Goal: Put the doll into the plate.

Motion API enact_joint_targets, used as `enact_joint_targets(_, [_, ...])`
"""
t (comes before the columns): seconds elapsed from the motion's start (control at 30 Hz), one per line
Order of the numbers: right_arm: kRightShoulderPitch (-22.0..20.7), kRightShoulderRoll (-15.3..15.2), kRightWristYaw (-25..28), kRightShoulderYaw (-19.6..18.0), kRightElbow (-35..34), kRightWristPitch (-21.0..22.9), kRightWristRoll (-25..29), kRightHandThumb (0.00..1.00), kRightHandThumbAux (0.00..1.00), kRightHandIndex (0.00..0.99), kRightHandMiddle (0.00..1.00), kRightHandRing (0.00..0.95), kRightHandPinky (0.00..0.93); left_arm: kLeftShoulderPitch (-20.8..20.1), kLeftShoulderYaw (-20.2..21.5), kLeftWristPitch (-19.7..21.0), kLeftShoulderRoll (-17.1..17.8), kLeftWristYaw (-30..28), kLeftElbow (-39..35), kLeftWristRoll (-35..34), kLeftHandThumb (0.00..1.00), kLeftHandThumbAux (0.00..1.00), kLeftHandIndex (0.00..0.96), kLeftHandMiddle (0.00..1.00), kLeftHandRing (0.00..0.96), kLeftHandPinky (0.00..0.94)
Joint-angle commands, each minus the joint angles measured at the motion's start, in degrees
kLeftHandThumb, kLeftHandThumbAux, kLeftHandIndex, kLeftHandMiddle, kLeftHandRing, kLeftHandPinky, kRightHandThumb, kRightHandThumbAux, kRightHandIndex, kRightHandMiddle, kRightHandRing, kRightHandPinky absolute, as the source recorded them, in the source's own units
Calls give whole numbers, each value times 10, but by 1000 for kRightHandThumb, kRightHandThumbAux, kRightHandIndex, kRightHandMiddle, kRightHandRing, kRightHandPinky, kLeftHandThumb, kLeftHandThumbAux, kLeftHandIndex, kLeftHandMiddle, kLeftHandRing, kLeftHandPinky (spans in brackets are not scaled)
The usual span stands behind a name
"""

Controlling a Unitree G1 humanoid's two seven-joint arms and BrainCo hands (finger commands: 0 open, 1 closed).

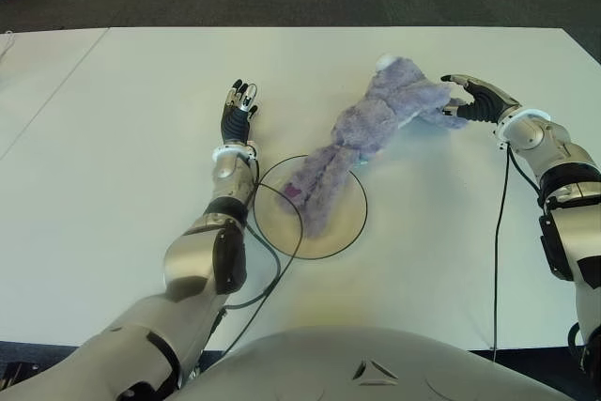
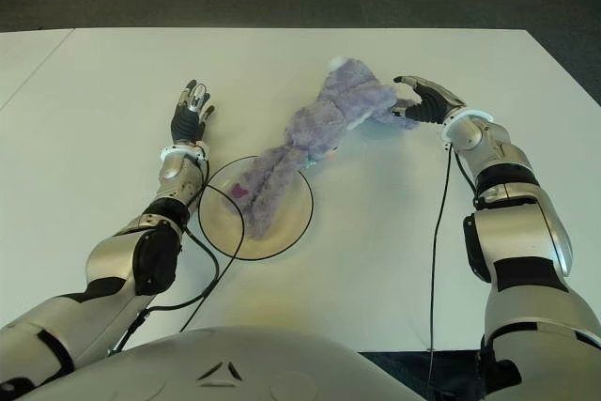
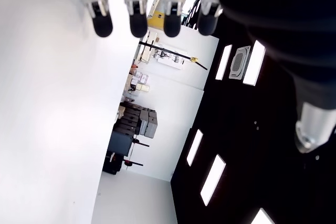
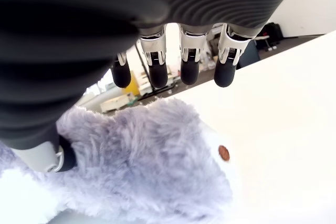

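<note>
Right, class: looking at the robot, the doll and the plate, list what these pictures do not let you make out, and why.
- Whether the right hand actually grips the doll: right wrist view shows fingers above the fur, the thumb sunk in it.
- The part of the plate under the doll's lower end, covered in both eye views.
- The doll's face: not shown in any view.
- The left hand's palm side, facing down toward the table.

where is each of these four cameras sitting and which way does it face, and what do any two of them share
Left eye view: head camera, looking forward and down at the white table; both arms show, the left hand open beside the round clear dark-rimmed plate.
Right eye view: same head, slightly offset; same scene, the right hand at the fluffy grey-purple doll.
Left wrist view: on the left wrist, past its fingertips into the room.
Right wrist view: on the right wrist, fingers over the doll.
Shared: both eye views and the right wrist view show the doll.
</note>
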Motion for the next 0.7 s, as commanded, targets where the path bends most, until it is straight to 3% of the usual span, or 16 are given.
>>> enact_joint_targets(0.03, [8, 15, -24, -12, 15, 18, 18, 592, 568, 0, 0, 12, 166, 116, 8, 73, -22, 6, 76, -4, 0, 511, 0, 52, 58, 60])
enact_joint_targets(0.5, [13, 18, -58, -28, 26, 23, 33, 691, 624, 40, 0, 75, 217, 118, 4, 70, -21, 3, 76, 0, 0, 504, 0, 56, 60, 53])
enact_joint_targets(0.7, [15, 14, -60, -33, 25, 20, 36, 624, 652, 64, 27, 100, 203, 118, 12, 73, -22, -1, 76, -8, 0, 508, 0, 60, 64, 66])
